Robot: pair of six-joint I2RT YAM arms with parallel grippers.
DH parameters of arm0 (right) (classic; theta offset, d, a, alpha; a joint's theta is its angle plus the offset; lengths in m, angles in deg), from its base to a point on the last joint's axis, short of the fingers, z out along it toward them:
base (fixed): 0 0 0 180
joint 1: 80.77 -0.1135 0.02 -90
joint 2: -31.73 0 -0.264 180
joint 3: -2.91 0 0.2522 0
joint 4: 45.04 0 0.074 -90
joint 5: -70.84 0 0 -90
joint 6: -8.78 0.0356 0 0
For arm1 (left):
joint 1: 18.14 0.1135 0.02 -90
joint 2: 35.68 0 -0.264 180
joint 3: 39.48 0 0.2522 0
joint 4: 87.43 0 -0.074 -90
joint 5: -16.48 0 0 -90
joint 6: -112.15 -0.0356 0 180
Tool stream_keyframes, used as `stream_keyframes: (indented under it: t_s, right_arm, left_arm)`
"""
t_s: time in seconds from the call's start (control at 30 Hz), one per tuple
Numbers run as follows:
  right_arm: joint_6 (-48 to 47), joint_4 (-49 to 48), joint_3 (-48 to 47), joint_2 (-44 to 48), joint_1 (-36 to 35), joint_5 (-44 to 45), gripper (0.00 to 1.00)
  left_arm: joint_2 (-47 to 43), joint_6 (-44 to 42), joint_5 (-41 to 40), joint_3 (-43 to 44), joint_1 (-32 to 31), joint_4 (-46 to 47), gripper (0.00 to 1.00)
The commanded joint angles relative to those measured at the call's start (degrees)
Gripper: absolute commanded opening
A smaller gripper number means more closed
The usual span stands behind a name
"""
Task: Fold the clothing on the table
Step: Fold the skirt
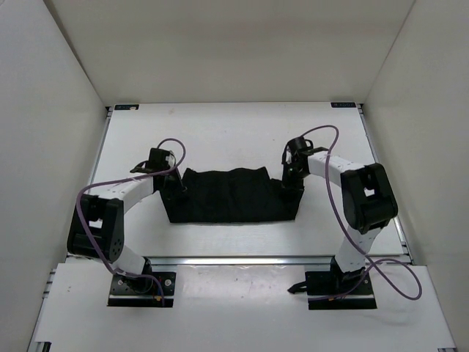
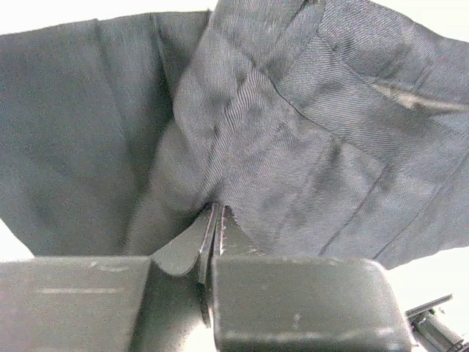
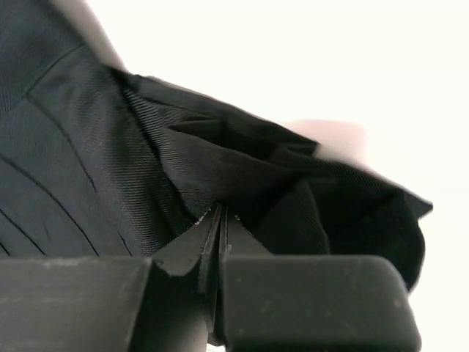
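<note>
The clothing [image 1: 231,196], black and pleated, lies across the middle of the white table [image 1: 234,128] as a wide band, its far edge lifted at both ends. At its left end, my left gripper [image 1: 174,183] pinches the fabric. In the left wrist view the gripper [image 2: 215,209] has its jaws almost together, and the cloth [image 2: 293,147] rises from their tips. My right gripper [image 1: 292,183] holds the right end. In the right wrist view that gripper [image 3: 222,211] is shut, with bunched folds of the clothing [image 3: 88,161] caught at its tips.
White walls enclose the table on the left, right and back. Metal rails run along the table's edges, with the near rail [image 1: 234,260] just in front of the garment. Both arm bases [image 1: 143,287] are bolted below that rail.
</note>
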Motion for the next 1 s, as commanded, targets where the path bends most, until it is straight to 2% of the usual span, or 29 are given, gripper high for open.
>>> stream_keyframes:
  t_s: [0.0, 0.1, 0.23, 0.47, 0.53, 0.57, 0.63, 0.67, 0.7, 0.73, 0.77, 0.97]
  right_arm:
    - [-3.34, -0.28, -4.91, -3.73, 3.51, 5.34, 0.0]
    - [-5.8, 0.16, -9.75, -7.41, 5.27, 5.95, 0.0]
    - [-8.44, 1.56, -15.82, -11.46, 8.79, 5.52, 0.0]
    - [-11.43, 4.98, -25.32, -10.6, 12.48, 2.88, 0.02]
    - [-11.79, 5.26, -26.9, -9.02, 12.48, 1.3, 0.16]
    - [-12.05, 5.34, -26.91, -7.53, 12.66, 0.16, 0.28]
    - [-11.88, 4.91, -25.08, -4.64, 12.57, -1.24, 0.52]
    - [-10.92, 4.3, -23.15, -2.44, 12.48, -1.69, 0.59]
    - [-10.82, 3.16, -22.0, -1.38, 11.96, -1.26, 0.73]
    - [-9.95, 2.71, -18.59, 0.81, 11.87, -1.34, 0.85]
    - [-8.81, 1.49, -15.69, 2.4, 12.21, -1.43, 0.87]
    - [-5.9, -2.91, 0.57, 10.05, 12.66, -3.45, 0.94]
  left_arm:
    - [0.97, -0.9, 0.87, 2.34, 0.46, 0.76, 0.09]
    - [4.91, -1.69, -0.88, 3.66, -1.03, 1.64, 0.08]
    - [10.37, -2.3, 1.39, 6.73, -1.56, 2.87, 0.07]
    - [19.95, -5.99, 4.37, 19.37, -2.62, 0.51, 0.11]
    - [21.71, -7.13, 4.04, 22.8, -3.14, -1.68, 0.13]
    - [21.2, -7.66, 3.08, 24.3, -3.49, -2.39, 0.16]
    - [19.27, -9.15, 2.02, 25.2, -3.59, -2.49, 0.25]
    - [18.73, -9.42, 1.58, 25.11, -3.41, -2.31, 0.45]
    - [16.81, -9.86, 1.4, 24.67, -2.97, -1.09, 0.71]
    - [15.14, -9.95, 0.96, 23.37, -2.62, -0.65, 0.88]
    - [13.12, -10.12, 0.61, 23.18, -2.27, -0.03, 0.98]
    - [7.92, -10.47, -4.48, 18.96, -1.21, -0.81, 0.99]
